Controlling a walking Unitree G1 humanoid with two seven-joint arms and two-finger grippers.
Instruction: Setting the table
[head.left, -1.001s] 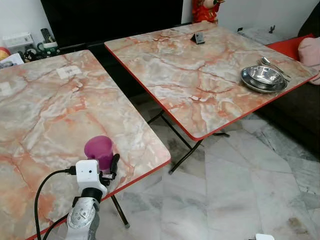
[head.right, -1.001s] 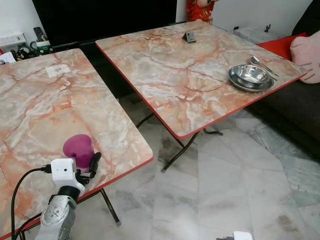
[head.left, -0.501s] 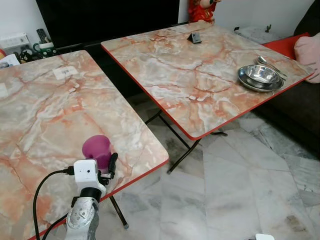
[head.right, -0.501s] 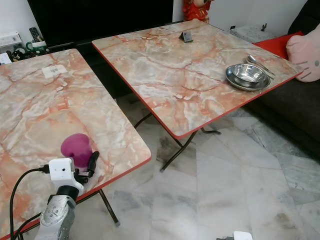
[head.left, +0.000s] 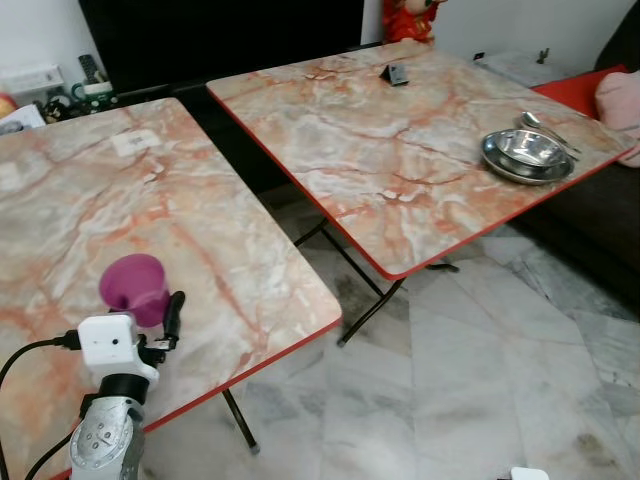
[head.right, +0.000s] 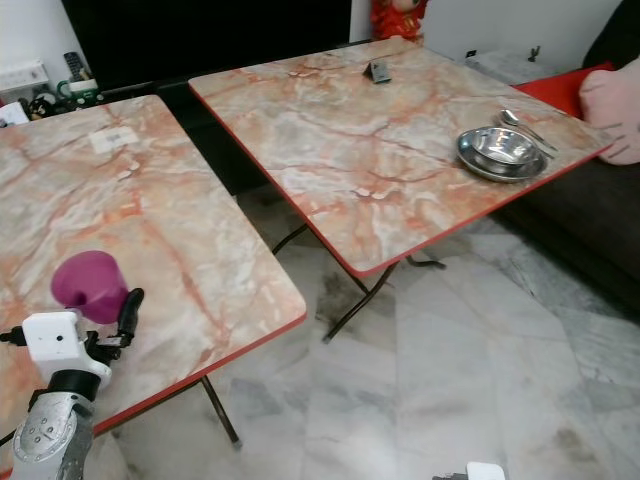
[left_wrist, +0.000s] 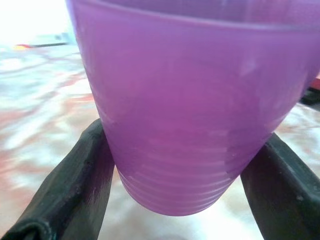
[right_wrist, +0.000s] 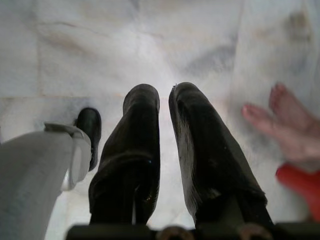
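Observation:
My left gripper (head.left: 142, 300) is shut on a purple plastic cup (head.left: 132, 285) over the near marble-patterned table (head.left: 210, 190), towards its front edge. In the left wrist view its black fingers (left_wrist: 75, 190) press both sides of the ribbed cup (left_wrist: 190, 115). The cup's base is clear of the tabletop. On the far table (head.left: 400, 150) a steel bowl (head.left: 528, 155) lies near the right edge with a spoon (head.left: 545, 128) beside it. My right gripper (right_wrist: 164, 97) hangs shut, pointing down at the floor.
A gap of marble floor (head.left: 470, 350) and folding legs (head.left: 365, 300) separates the two tables. A small dark object (head.left: 396, 74) sits at the far table's back. A person's foot (right_wrist: 285, 125) is on the floor near my right gripper. A dark sofa with a pink pillow (head.left: 620, 105) stands at the right.
My left gripper has carried the purple cup to the left across the near table, away from its right corner. The bowl and spoon have stayed put.

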